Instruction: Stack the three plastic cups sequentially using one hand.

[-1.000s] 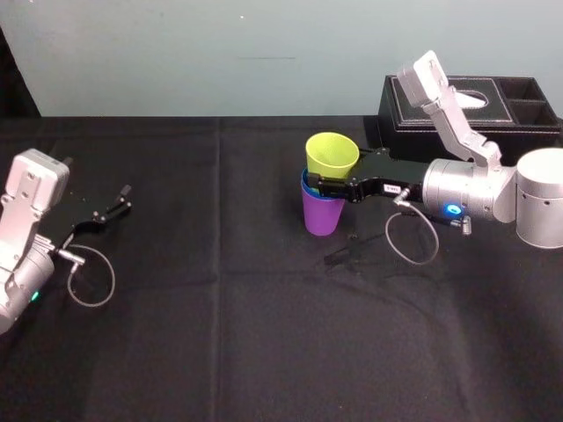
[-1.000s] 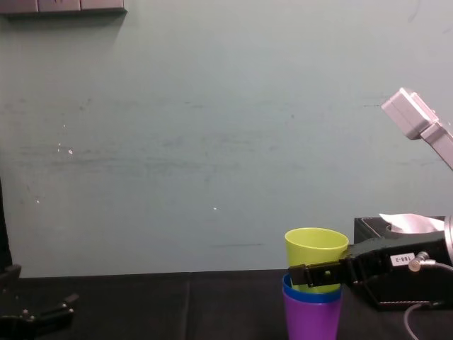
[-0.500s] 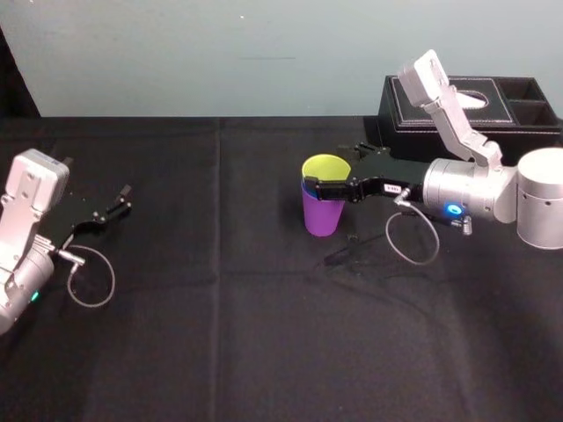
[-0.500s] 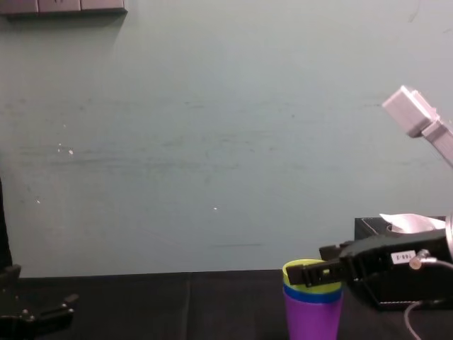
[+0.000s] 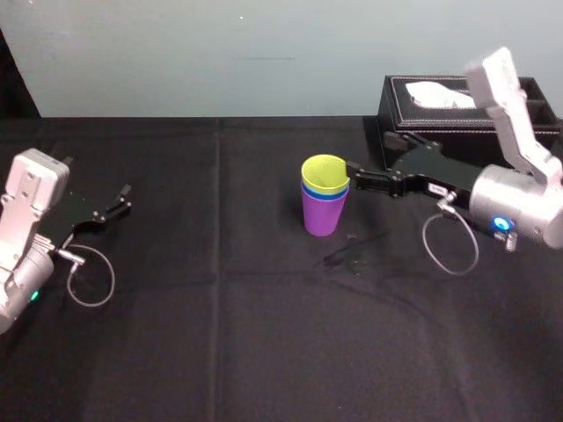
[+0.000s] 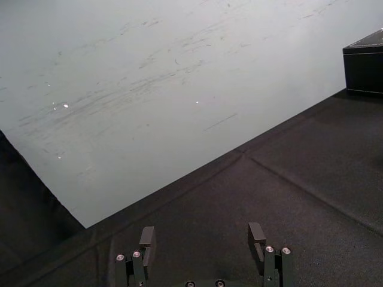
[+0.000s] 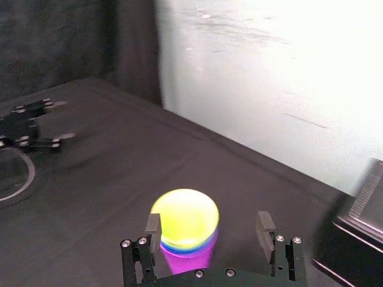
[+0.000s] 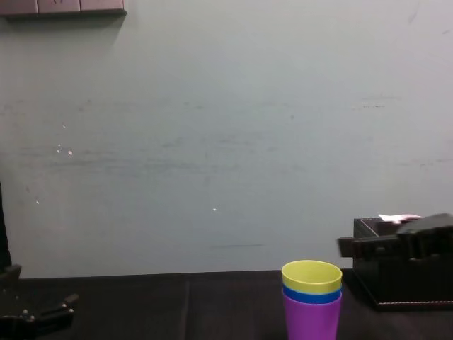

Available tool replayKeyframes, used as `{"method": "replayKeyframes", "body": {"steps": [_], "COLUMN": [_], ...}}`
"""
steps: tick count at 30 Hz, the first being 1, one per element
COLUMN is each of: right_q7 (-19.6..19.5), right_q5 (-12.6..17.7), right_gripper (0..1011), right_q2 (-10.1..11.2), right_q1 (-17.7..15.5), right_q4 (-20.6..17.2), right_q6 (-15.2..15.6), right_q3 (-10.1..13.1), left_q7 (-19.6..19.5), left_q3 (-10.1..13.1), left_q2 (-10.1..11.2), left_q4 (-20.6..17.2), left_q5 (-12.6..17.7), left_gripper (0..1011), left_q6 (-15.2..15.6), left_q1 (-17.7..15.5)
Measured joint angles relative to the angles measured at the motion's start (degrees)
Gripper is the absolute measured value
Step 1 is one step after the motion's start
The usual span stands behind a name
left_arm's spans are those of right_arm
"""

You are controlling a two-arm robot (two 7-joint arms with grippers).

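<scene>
The three plastic cups stand nested upright mid-table: the yellow-green cup (image 5: 324,173) sits inside the blue cup (image 5: 325,196), which shows just a rim above the purple cup (image 5: 323,217). From the chest the stack reads yellow-green (image 8: 311,276), blue (image 8: 311,295), purple (image 8: 311,320). My right gripper (image 5: 366,151) is open just right of the stack and apart from it, holding nothing. Its wrist view shows the stack (image 7: 184,216) ahead of the spread fingers (image 7: 265,222). My left gripper (image 5: 127,199) rests open at the far left.
A black tissue box (image 5: 528,119) stands at the back right, close behind my right arm, and shows in the chest view (image 8: 396,292). A grey cable loop (image 5: 449,246) hangs under the right wrist. Black cloth covers the table (image 5: 220,334).
My right gripper opened and let go of the yellow-green cup, which dropped down into the blue one. The gripper then drew back to the right, away from the stack. The left arm stayed put.
</scene>
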Motion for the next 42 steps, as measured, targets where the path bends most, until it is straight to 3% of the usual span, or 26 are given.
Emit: {"method": "replayKeyframes", "body": {"steps": [5,10,16,20,27,42], "right_q7": [-6.3,-16.5,-25.4,-28.7,-30.7,-30.7], "right_q5": [-0.2,-3.2,-7.5,-10.1,-13.2,-12.9], "right_gripper": [1003,1003,1003,1003,1003,1003], "right_q2": [-0.2,-3.2,-7.1,-9.2,-11.1,-11.0], "right_q1": [-5.0,-10.3,-12.9,-13.0,-12.2,-12.3], "right_q4": [-3.0,-4.8,-4.7,-3.3,-1.3,-1.3], "right_q6": [-1.0,-3.5,-4.7,-5.4,-5.0,-5.2], "right_q3": [3.3,6.2,6.9,6.7,6.0,6.1], "left_q7": [0.0,0.0,0.0,0.0,0.0,0.0], "left_q3": [0.0,0.0,0.0,0.0,0.0,0.0], "left_q2": [0.0,0.0,0.0,0.0,0.0,0.0], "left_q4": [0.0,0.0,0.0,0.0,0.0,0.0], "left_q5": [0.0,0.0,0.0,0.0,0.0,0.0], "left_gripper": [1011,1012,1011,1011,1011,1011], "left_q6": [0.0,0.0,0.0,0.0,0.0,0.0], "left_q1": [0.0,0.0,0.0,0.0,0.0,0.0]}}
